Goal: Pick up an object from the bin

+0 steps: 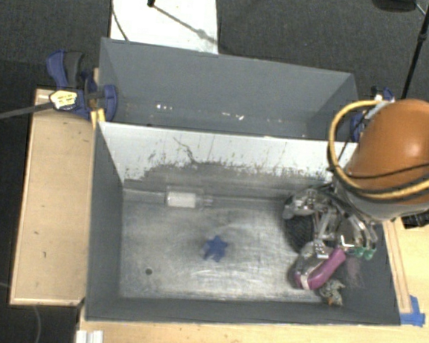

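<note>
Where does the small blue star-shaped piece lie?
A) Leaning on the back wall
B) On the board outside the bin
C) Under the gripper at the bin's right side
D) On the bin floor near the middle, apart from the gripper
D: the blue star lies alone on the bin floor near the middle, while the gripper is down at the bin's right side by a purple curved thing.
</note>
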Available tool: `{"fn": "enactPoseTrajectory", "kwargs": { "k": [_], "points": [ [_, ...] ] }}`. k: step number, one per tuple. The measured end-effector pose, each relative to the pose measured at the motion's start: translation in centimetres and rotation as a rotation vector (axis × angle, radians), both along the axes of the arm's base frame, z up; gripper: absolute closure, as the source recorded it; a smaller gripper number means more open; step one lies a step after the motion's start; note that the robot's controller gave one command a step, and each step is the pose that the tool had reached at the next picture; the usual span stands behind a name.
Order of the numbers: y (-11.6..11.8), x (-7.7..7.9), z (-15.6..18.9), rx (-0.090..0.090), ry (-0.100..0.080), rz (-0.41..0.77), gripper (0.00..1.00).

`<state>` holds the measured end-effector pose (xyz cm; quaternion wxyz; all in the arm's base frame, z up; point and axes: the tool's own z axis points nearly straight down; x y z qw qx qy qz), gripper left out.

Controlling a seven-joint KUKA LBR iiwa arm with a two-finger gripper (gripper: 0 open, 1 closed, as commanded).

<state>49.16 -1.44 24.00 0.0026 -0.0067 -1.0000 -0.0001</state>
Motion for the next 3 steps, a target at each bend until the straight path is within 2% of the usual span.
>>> {"fn": "enactPoseTrajectory", "kwargs": {
  "k": [1,2,3],
  "points": [
    [3.7,4.6,-12.7,0.001,-0.001,-0.083,0.00],
    [12.1,2.8,-16.9,0.003,-0.011,-0.012,0.00],
    [11.8,3.1,-16.5,0.004,-0.017,-0.018,1.00]
  ]
}}
